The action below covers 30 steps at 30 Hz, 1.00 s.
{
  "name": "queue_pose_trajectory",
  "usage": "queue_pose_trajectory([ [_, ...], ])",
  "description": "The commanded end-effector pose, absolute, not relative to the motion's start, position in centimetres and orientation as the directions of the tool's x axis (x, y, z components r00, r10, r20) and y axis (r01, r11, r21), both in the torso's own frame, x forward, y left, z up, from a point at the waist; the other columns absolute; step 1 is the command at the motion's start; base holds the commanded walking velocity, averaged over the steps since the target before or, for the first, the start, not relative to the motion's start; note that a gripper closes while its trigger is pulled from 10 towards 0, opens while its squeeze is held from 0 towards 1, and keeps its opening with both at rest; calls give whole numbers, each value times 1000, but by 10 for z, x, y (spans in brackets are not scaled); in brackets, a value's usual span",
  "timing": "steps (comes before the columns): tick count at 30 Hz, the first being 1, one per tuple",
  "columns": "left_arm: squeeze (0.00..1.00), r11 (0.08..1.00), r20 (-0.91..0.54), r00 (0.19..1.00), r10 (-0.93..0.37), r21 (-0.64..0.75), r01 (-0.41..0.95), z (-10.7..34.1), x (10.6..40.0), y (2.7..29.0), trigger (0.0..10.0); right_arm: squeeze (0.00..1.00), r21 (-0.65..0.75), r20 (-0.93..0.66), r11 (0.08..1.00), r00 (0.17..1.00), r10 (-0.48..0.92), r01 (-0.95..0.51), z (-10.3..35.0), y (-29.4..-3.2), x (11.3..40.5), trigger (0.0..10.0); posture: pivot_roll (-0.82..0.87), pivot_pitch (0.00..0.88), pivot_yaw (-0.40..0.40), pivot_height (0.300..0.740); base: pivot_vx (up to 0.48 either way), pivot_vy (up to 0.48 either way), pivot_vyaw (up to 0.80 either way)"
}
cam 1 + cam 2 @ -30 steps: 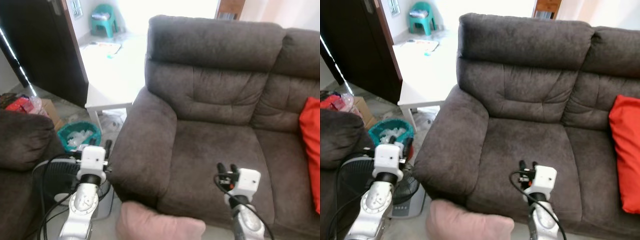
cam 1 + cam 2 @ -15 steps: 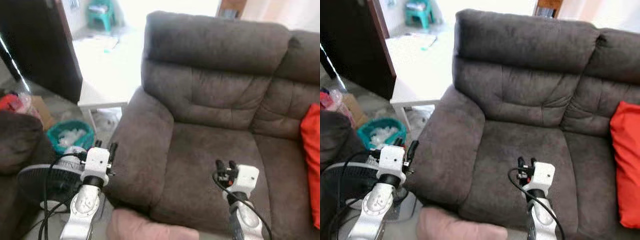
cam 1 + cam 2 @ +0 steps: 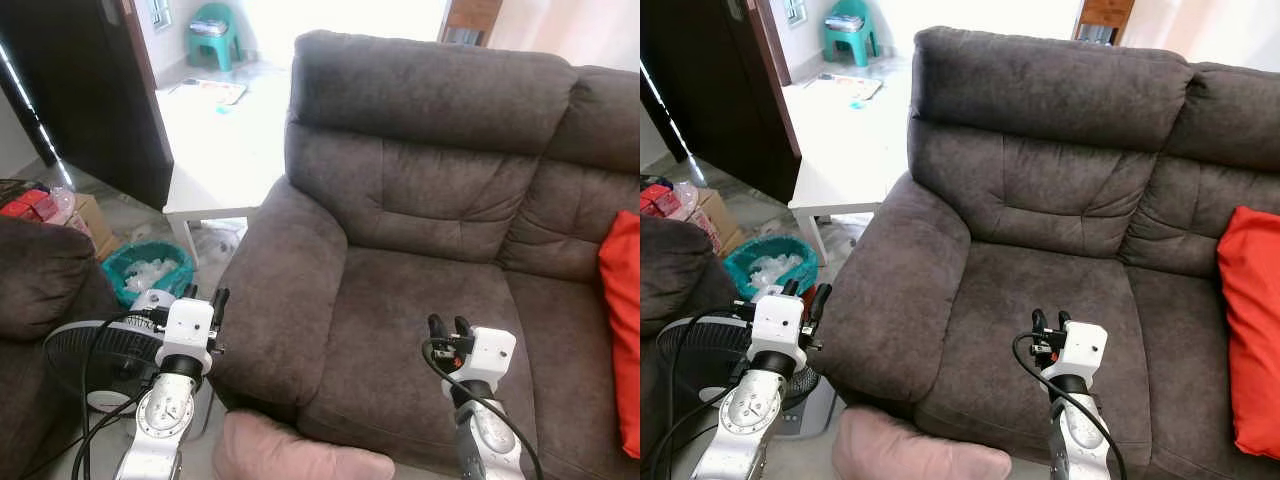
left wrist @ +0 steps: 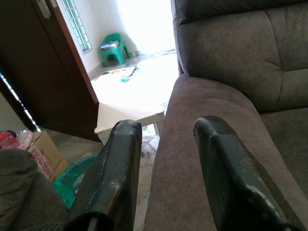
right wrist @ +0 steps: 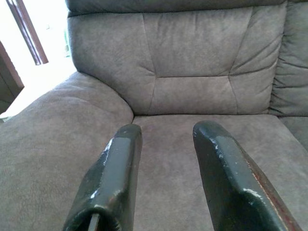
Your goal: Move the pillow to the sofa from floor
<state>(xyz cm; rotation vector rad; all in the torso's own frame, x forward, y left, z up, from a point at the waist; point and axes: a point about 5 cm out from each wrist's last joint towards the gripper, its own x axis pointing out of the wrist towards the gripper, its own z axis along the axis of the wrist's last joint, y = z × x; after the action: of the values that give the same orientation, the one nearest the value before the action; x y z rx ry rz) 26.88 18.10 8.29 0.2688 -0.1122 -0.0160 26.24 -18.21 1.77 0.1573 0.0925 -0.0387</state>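
While the pink pillow (image 3: 300, 455) lies on the floor against the front base of the dark brown sofa (image 3: 420, 230), at 6 o'clock in the head views, both grippers are raised with nothing in their hold. Left gripper (image 3: 203, 299), fingers (image 4: 115, 178) spread apart, sits beside the sofa's armrest (image 3: 285, 290) at 8 o'clock. Right gripper (image 3: 450, 327), fingers (image 5: 113, 178) likewise parted, hovers over the seat cushion at 5 o'clock. Red cushion (image 3: 1250, 330) at 3 o'clock.
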Motion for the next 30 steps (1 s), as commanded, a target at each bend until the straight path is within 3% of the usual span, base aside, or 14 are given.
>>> queue_pose_trajectory([
  [1, 0, 965, 130, 991, -33, 262, -2, 87, 269, 180, 10000, 0, 150, -90, 987, 995, -36, 50, 19, -184, 262, 10000, 145, 28, -63, 740, 0, 0, 0],
  [30, 0, 977, 124, 992, -2, 210, -24, 83, 267, 178, 10000, 0, 100, -99, 995, 995, 1, 9, 25, -184, 268, 10000, 132, 1, -76, 740, 0, 0, 0],
])
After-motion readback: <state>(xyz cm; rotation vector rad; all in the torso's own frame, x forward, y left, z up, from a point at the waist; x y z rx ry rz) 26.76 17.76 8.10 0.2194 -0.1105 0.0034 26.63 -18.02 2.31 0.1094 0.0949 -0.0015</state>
